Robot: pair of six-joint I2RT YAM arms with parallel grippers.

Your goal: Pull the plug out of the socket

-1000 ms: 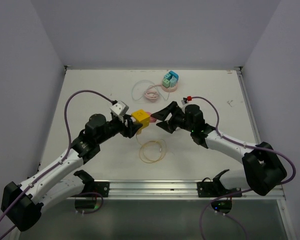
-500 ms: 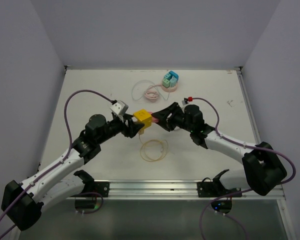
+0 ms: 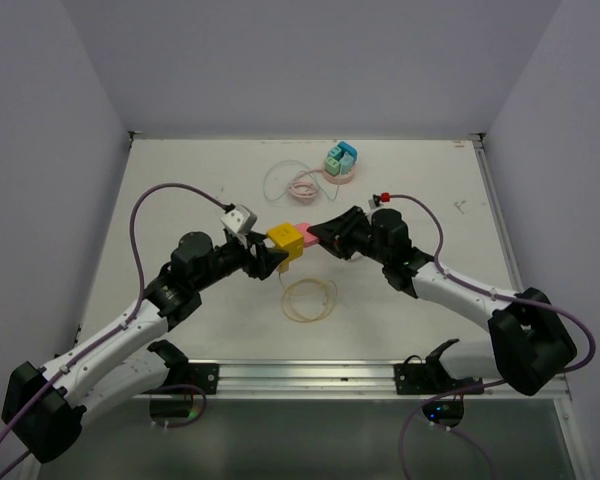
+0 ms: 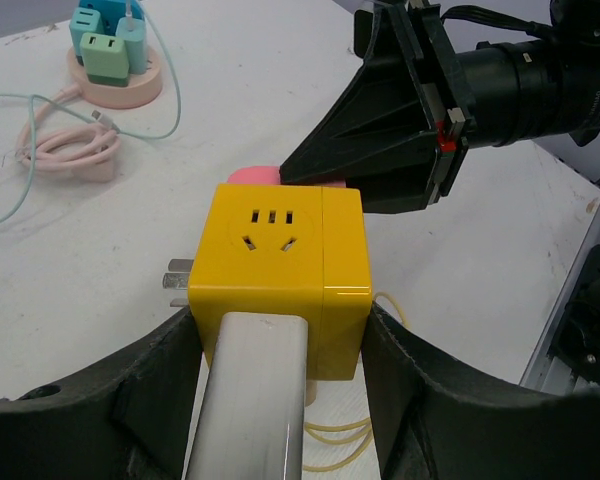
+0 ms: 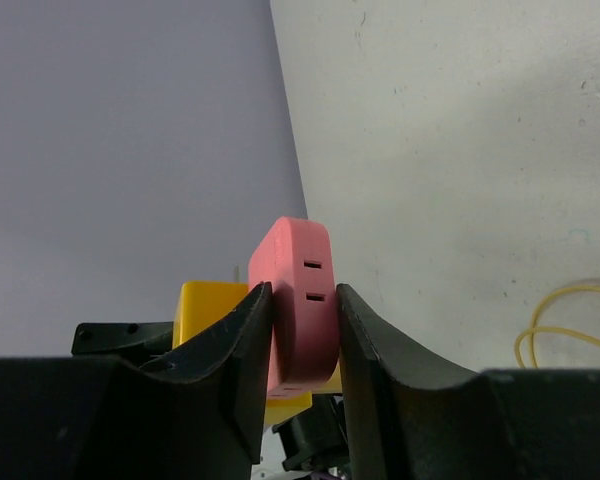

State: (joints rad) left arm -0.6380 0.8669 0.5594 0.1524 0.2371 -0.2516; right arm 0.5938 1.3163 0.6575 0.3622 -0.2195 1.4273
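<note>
Top external view: yellow plastic cube socket (image 3: 283,241), at centre, clamped by left gripper (image 3: 267,258) from 8 o'clock. On its 3 o'clock face, pink rounded plastic plug (image 3: 303,236), pinched by right gripper (image 3: 317,235). Advised: pull straight apart, grips firm, no twisting.

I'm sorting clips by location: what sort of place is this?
Probably a lab test cell: a white table boxed in by grey walls, with the left arm and right arm bolted to a rail at its near edge.
</note>
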